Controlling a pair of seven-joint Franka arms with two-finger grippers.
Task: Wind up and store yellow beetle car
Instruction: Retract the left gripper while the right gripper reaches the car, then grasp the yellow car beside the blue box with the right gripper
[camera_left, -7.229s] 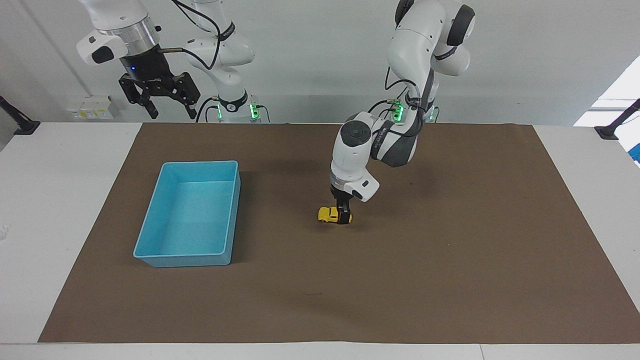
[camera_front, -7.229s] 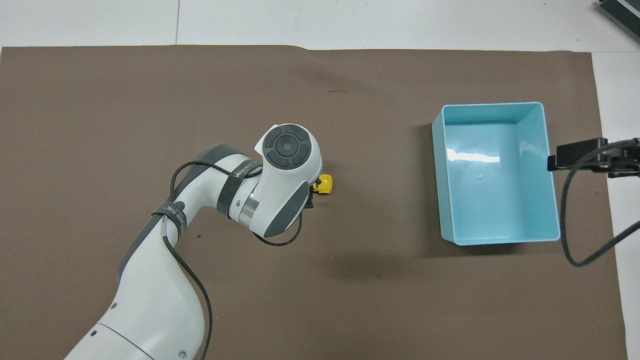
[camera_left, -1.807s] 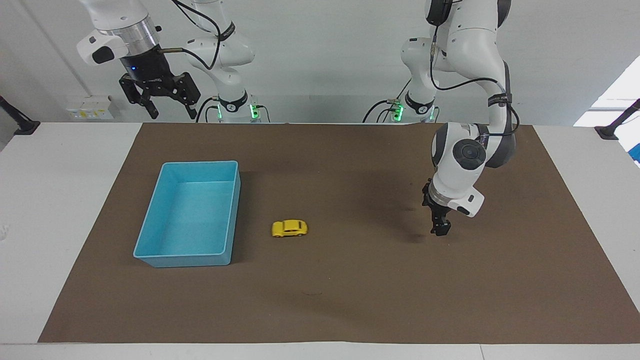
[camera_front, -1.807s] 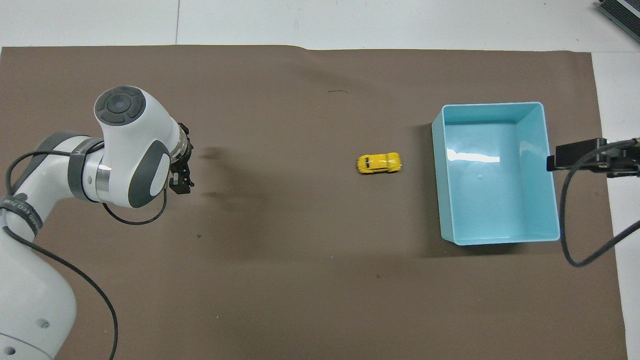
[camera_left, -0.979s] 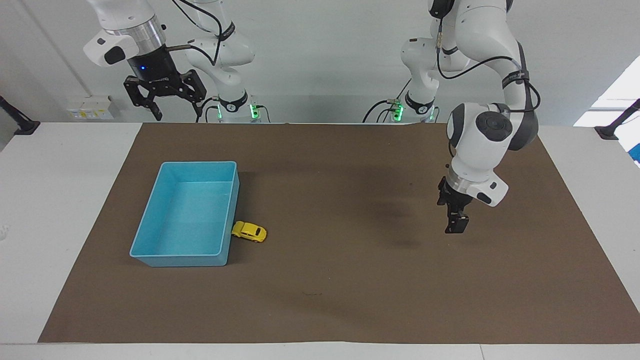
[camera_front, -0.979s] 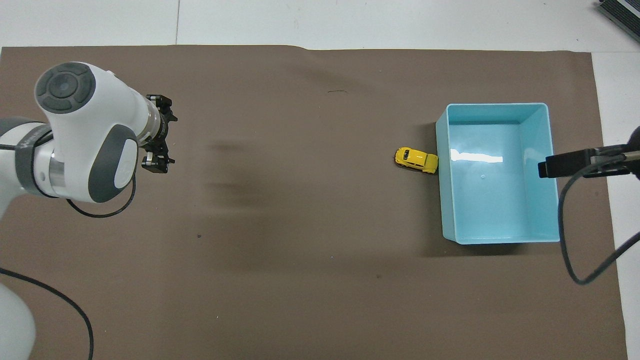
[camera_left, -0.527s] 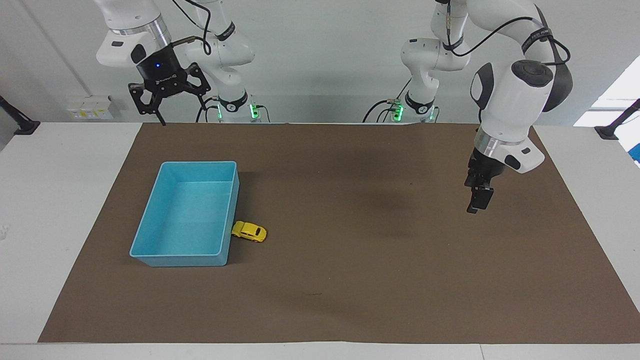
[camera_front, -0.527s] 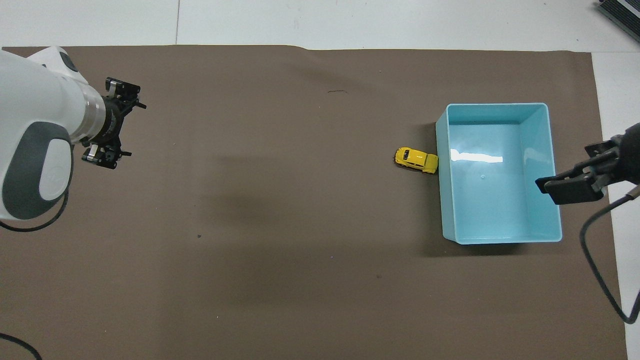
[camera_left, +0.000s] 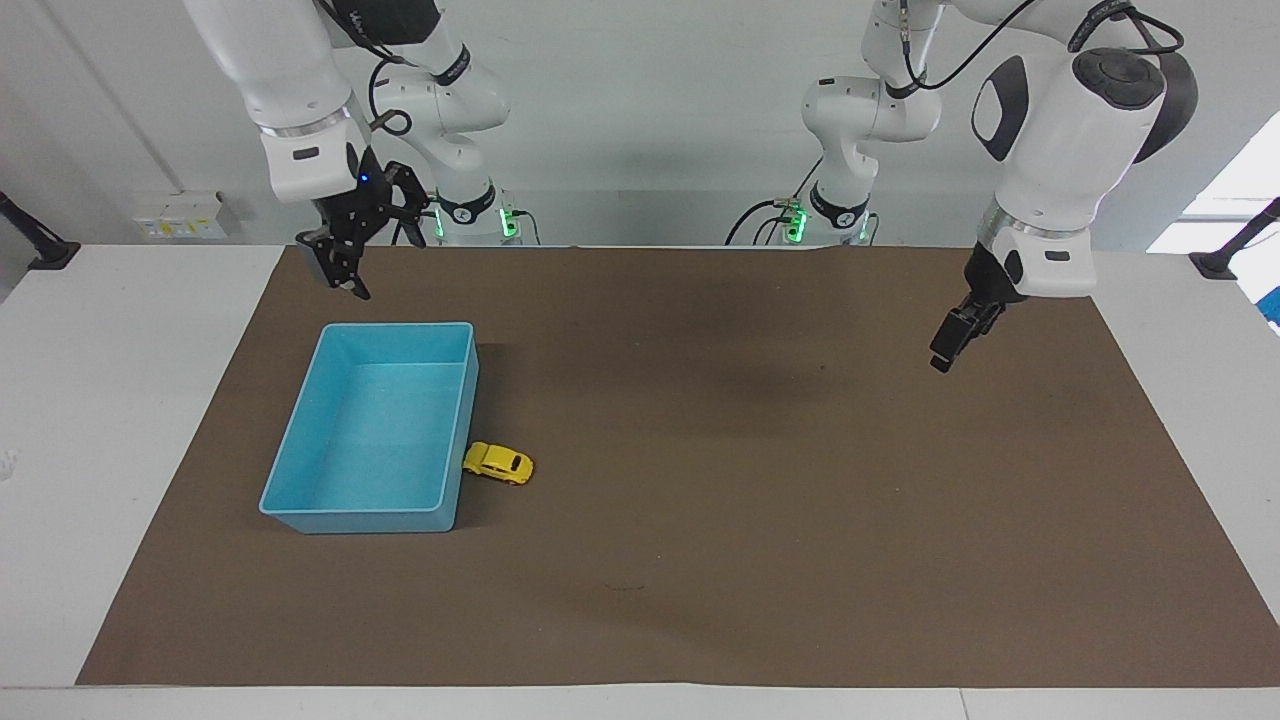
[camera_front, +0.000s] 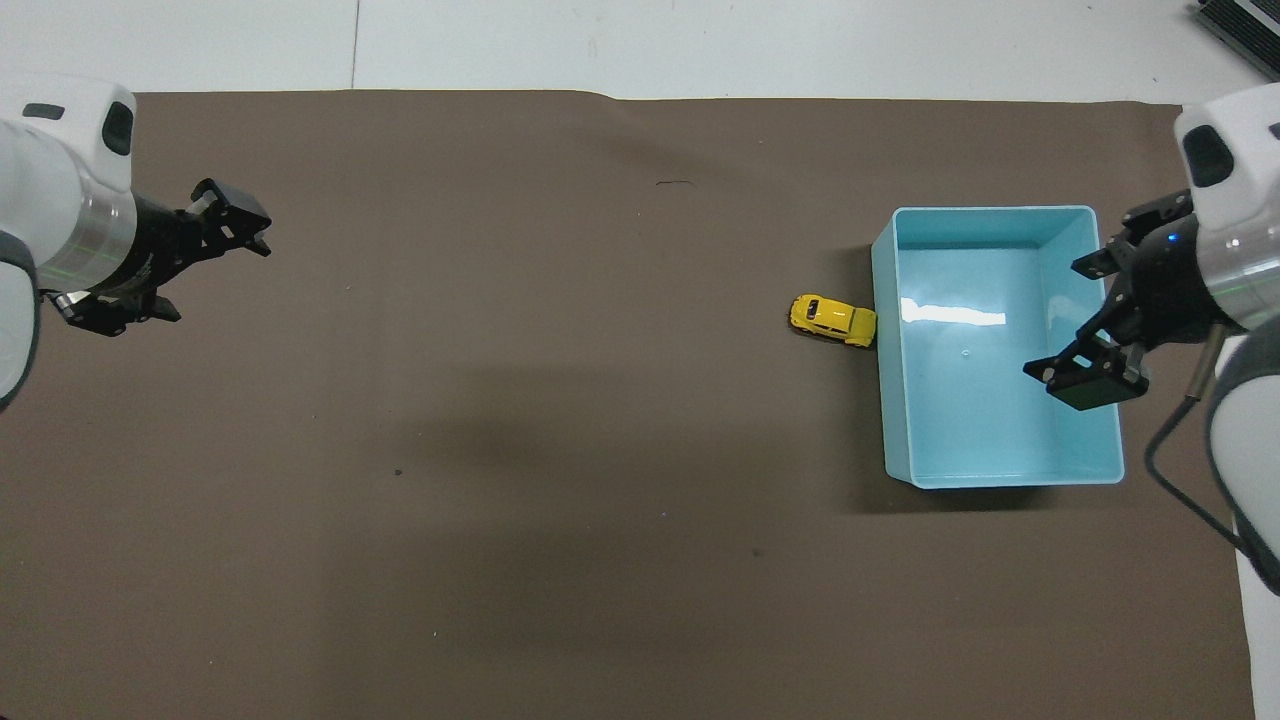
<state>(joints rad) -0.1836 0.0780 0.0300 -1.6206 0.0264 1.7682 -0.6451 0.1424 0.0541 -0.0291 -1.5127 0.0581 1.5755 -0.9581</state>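
Note:
The yellow beetle car (camera_left: 497, 464) stands on the brown mat with one end against the outside wall of the blue bin (camera_left: 355, 520). It also shows in the overhead view (camera_front: 832, 320), beside the bin (camera_front: 1000, 480), which holds nothing. My left gripper (camera_left: 945, 350) is open and empty, raised over the mat toward the left arm's end (camera_front: 200, 270). My right gripper (camera_left: 345, 262) is open and empty, raised over the bin's wall at the right arm's end (camera_front: 1075, 325).
The brown mat (camera_left: 700, 550) covers most of the white table (camera_left: 100, 400). The bin stands on it toward the right arm's end.
The car rolled to the bin and stopped against its wall, nudging it slightly. The left gripper rose toward its own end. The right gripper swung over the bin.

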